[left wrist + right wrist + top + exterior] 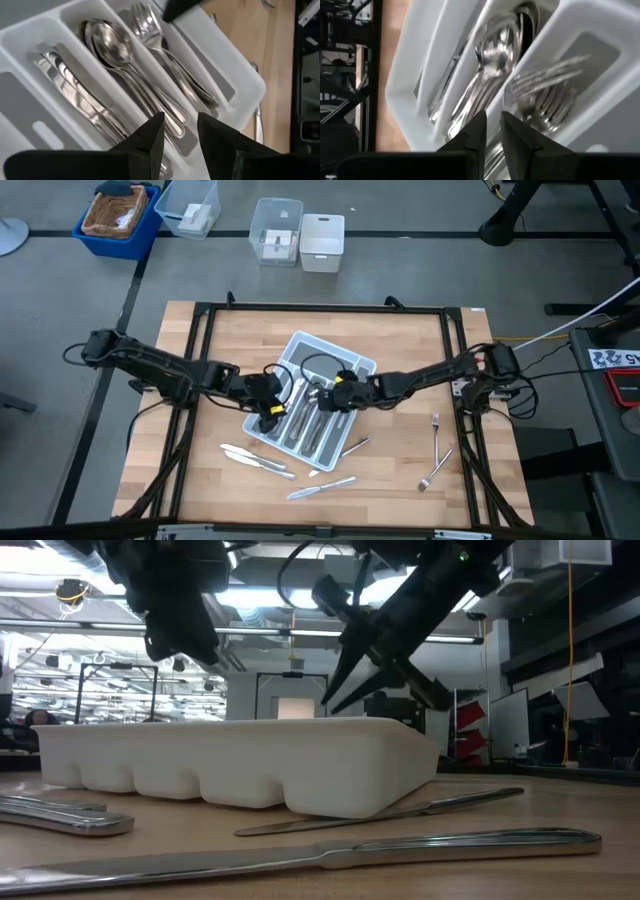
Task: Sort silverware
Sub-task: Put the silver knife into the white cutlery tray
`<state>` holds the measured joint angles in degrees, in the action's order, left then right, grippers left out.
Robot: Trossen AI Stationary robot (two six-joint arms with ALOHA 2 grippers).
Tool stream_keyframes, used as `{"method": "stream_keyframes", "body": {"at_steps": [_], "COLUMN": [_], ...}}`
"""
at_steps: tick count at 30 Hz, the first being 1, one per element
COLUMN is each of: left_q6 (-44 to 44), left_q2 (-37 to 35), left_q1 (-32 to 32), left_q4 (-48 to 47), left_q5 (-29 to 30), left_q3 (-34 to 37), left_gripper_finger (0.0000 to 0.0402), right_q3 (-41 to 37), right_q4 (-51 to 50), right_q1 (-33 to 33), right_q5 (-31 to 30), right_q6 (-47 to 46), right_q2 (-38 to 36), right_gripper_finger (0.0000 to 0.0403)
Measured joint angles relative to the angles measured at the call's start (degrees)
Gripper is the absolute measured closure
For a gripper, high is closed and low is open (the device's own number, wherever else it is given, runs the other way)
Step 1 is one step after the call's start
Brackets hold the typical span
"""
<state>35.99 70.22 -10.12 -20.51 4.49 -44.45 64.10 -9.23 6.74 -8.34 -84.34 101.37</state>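
The light grey tray lies at the table's middle, and its long slots hold sorted silverware: knives, spoons and forks. My left gripper hovers over the tray's left side, open, with nothing between its fingers. My right gripper hangs over the tray's right part above the forks and spoons, its jaws a narrow gap apart and empty. Loose knives and forks lie on the wood nearer the front edge.
A black frame borders the wooden table. On the floor beyond it stand a blue bin, clear containers and a white box. In the low view, knives lie in front of the tray.
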Motion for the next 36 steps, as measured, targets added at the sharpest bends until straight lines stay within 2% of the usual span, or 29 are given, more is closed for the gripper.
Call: {"method": "stream_keyframes", "body": {"at_steps": [12, 20, 26, 36], "left_q6": [-3.9, -0.4, -0.8, -6.4], "left_q2": [0.0, 1.4, 6.3, 18.7], "left_q1": [-11.3, -20.2, -25.9, -29.7], "left_q4": [0.1, 0.2, 0.3, 5.4], "left_q5": [-1.4, -0.8, 1.6, 2.8], "left_q3": [0.0, 0.0, 0.0, 0.0], "left_gripper_finger": [0.0295, 0.0295, 0.0295, 0.0295], "right_q3": [0.0, 0.0, 0.0, 0.0], "right_q4": [-3.3, -1.2, 3.4, 5.2], "right_q1": [-0.8, -0.7, -0.7, -0.7], "right_q5": [0.3, 4.9, 9.5, 10.5], "right_q6": [11.4, 17.1, 23.0, 24.9], "right_q2": [-4.3, -4.7, -4.7, -4.7], "right_gripper_finger": [0.0346, 0.0346, 0.0346, 0.0346]}}
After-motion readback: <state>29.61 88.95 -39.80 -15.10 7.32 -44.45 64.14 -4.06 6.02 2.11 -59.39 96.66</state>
